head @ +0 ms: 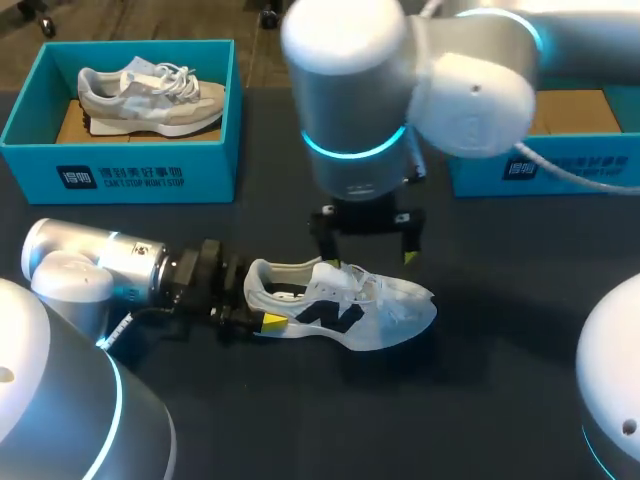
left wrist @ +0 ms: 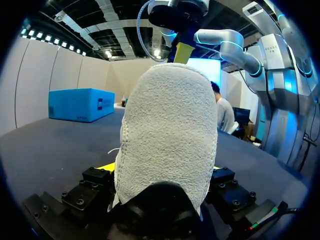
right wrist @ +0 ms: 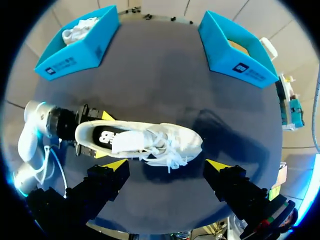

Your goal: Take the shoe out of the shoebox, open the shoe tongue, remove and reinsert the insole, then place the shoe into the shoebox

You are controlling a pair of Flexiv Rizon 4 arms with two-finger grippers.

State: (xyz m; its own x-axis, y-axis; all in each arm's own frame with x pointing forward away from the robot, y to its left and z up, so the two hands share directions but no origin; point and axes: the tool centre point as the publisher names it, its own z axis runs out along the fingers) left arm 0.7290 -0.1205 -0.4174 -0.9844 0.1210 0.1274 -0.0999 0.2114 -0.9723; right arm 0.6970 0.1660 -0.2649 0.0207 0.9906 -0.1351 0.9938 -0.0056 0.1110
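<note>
Blue cardboard: the left box (head: 120, 170) holds a grey spare shoe (head: 150, 97), which I leave alone. My left gripper (head: 258, 308) is clamped across the heel (left wrist: 167, 135) of the white shoe (head: 345, 305), which stands on its sole on the dark table (head: 500, 400), toe pointing right. The heel is fuzzy, suede-like and rounded, so the hold looks soft but sound. My right gripper (head: 368, 255) hangs well above the laces, fingers spread wide, holding nothing. I judge this the tongue-opening step: lower one finger inside the collar, pinch only the thin tongue, avoid the floppy laces (head: 375, 290), and peel toward the toe. The right box (head: 545, 165), also blue, shows bare brown floor.
</note>
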